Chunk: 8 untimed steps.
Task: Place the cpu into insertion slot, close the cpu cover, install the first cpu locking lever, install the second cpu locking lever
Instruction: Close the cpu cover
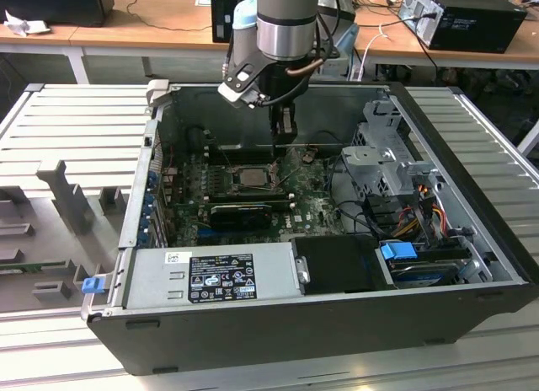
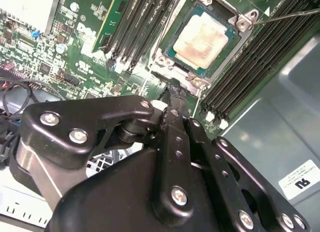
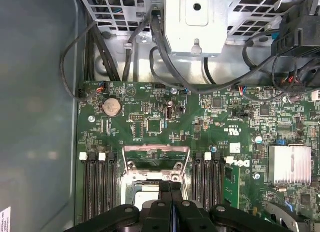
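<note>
Over the open computer case [image 1: 354, 324], arm [image 1: 286, 24] vertical, fingers [image 2: 176, 122] together

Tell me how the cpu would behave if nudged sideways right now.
The cpu lies flat inside the insertion slot, so it would likely stay put, not slide. Its thin metal-faced square looks stiff and probably light.
</note>
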### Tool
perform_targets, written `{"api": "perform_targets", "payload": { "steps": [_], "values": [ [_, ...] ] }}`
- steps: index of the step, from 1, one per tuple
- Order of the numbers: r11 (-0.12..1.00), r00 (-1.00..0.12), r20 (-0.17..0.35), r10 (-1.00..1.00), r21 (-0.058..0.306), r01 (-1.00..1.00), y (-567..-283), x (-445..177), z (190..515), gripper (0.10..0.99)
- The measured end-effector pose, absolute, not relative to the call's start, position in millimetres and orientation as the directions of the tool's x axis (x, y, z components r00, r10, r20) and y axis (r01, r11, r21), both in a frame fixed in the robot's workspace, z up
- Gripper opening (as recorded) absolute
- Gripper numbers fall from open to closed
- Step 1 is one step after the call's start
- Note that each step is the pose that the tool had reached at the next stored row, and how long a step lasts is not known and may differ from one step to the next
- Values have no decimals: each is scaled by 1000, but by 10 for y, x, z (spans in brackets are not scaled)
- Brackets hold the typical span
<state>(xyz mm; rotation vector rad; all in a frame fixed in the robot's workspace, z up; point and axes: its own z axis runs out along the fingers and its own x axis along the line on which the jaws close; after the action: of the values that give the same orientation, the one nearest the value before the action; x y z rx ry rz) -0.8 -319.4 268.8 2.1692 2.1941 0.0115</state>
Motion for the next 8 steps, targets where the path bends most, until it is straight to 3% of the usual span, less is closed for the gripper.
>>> {"api": "perform_targets", "payload": {
  "steps": [8],
  "values": [
    [12,-11,-35,999,36,999,-3195,141,2738,106]
  ]
}}
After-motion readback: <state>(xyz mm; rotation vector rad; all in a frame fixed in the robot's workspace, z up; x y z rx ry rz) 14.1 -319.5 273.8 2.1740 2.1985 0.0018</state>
